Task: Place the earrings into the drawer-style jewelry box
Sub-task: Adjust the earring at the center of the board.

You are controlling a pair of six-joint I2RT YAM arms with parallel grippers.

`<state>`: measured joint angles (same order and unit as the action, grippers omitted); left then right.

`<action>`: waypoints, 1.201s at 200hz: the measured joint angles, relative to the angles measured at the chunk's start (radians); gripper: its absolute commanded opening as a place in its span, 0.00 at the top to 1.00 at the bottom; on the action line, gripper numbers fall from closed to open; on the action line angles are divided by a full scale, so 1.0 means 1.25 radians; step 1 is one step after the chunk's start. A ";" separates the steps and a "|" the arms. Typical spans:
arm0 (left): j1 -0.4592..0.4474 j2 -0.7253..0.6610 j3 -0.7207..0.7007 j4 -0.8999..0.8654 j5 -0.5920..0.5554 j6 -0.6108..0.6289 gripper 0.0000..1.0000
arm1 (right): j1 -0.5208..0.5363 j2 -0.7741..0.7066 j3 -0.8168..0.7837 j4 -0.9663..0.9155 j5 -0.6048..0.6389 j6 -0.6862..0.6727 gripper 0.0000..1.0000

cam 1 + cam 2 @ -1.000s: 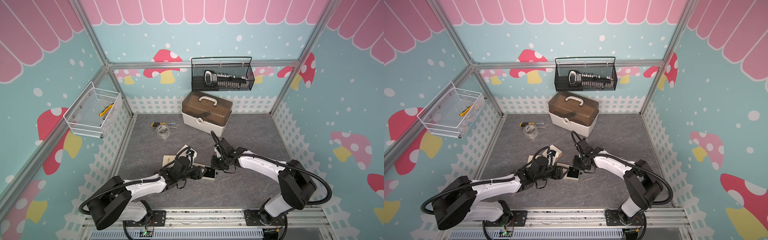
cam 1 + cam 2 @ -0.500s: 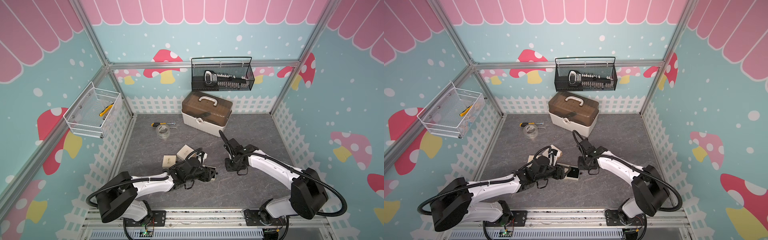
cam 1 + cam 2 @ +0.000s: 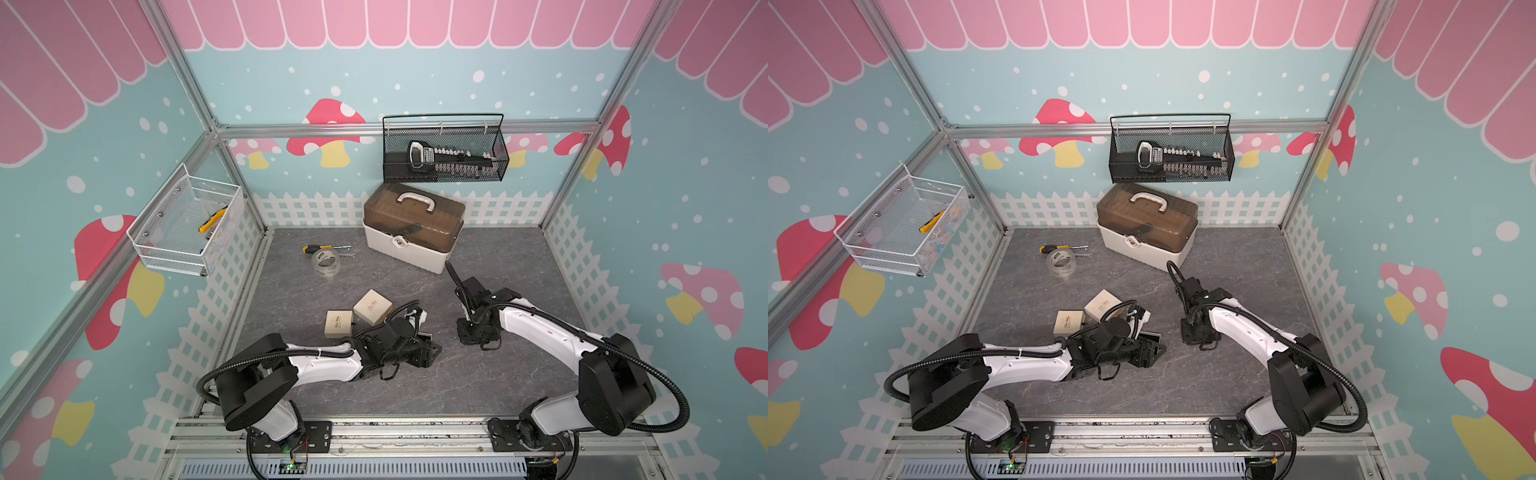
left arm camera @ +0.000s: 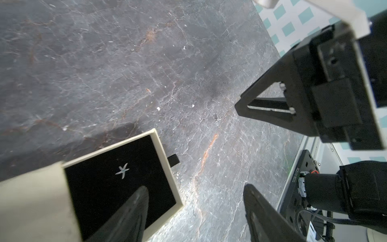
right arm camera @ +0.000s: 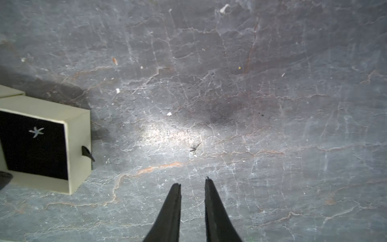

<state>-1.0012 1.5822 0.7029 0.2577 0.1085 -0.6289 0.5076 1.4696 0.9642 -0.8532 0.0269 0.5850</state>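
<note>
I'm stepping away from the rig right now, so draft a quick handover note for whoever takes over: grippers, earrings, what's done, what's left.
Left gripper: open, empty, partly over the pulled-out drawer.
Right gripper: jaws slightly apart, empty, pointing down at the table.
Done: one earring lies on the drawer's black lining.
Left: a tiny star-shaped speck on the table just ahead of the right gripper looks like the second earring. Pick it up, drop it in the drawer, then probably slide the drawer shut.
</note>
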 measured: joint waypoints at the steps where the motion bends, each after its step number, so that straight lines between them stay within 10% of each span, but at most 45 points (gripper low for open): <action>1: -0.001 0.002 0.002 0.000 0.000 0.000 0.27 | -0.002 0.002 0.000 0.000 -0.001 -0.001 0.79; 240: -0.022 0.043 0.030 0.013 0.000 0.000 0.28 | -0.037 0.151 -0.002 0.036 -0.076 -0.101 0.83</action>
<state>-1.0290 1.6363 0.7406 0.2745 0.1089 -0.6289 0.4618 1.6581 0.9619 -0.8085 -0.0685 0.4591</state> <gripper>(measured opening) 0.725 0.174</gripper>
